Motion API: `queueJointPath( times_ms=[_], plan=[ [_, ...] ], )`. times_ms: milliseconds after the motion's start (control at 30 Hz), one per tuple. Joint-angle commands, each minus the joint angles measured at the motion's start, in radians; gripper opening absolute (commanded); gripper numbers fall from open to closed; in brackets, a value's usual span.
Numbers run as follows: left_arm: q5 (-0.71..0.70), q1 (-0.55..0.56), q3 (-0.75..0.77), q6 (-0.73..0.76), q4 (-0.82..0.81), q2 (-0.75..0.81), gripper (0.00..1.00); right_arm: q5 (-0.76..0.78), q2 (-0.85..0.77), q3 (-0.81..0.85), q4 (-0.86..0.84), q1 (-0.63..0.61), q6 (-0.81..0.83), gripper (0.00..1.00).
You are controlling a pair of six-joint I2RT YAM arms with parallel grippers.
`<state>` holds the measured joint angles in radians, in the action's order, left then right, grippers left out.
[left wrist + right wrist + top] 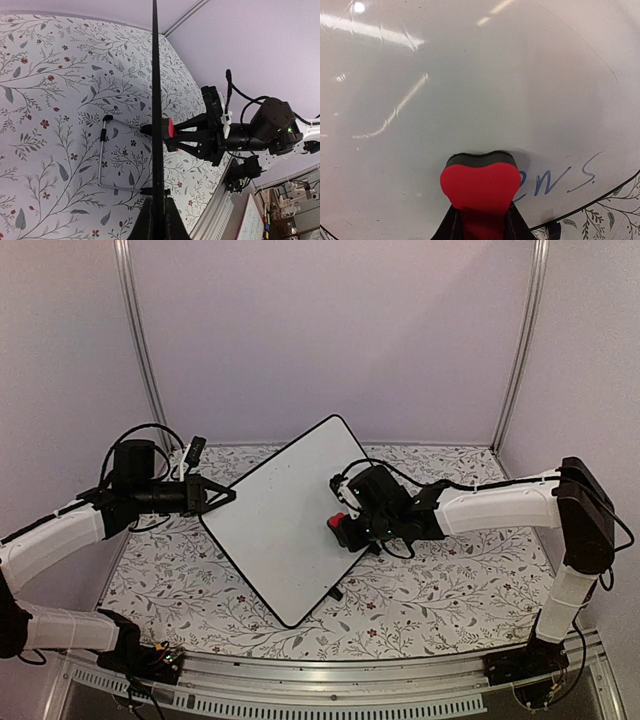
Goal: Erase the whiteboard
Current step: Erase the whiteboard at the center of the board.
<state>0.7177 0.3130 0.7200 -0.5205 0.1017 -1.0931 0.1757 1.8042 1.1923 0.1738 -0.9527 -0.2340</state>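
Two grippers are at work on the whiteboard (285, 530), which sits tilted with the flowered table (450, 590) beneath it and a wire stand (102, 160) under its back. At its left edge the left gripper (228, 496) is clamped tight on the thin black frame (156, 100). On its face, near the right edge, the right gripper (347, 530) pinches a red eraser (480, 182) and presses it flat against the gloss. Blue writing (555, 180) shows just beside the eraser, close to the rim. We judge the whiteboard stiff and light, its face slippery, so it would likely skate or swing under a wipe. The frame edge is the place to hold it, never the face.
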Motion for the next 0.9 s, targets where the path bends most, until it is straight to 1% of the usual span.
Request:
queueJointPath(
  times_ms=[0, 400, 867],
  plan=[
    [0.097, 0.017, -0.016, 0.043, -0.012, 0.007, 0.00, -0.019, 0.034, 0.009, -0.034, 0.012, 0.007, 0.00],
    [0.097, 0.016, -0.015, 0.043, -0.012, 0.007, 0.00, -0.045, 0.019, -0.115, -0.081, 0.012, -0.023, 0.00],
    [0.095, 0.017, -0.017, 0.042, -0.012, 0.006, 0.00, -0.054, 0.009, -0.170, -0.100, 0.012, -0.039, 0.00]
  ],
)
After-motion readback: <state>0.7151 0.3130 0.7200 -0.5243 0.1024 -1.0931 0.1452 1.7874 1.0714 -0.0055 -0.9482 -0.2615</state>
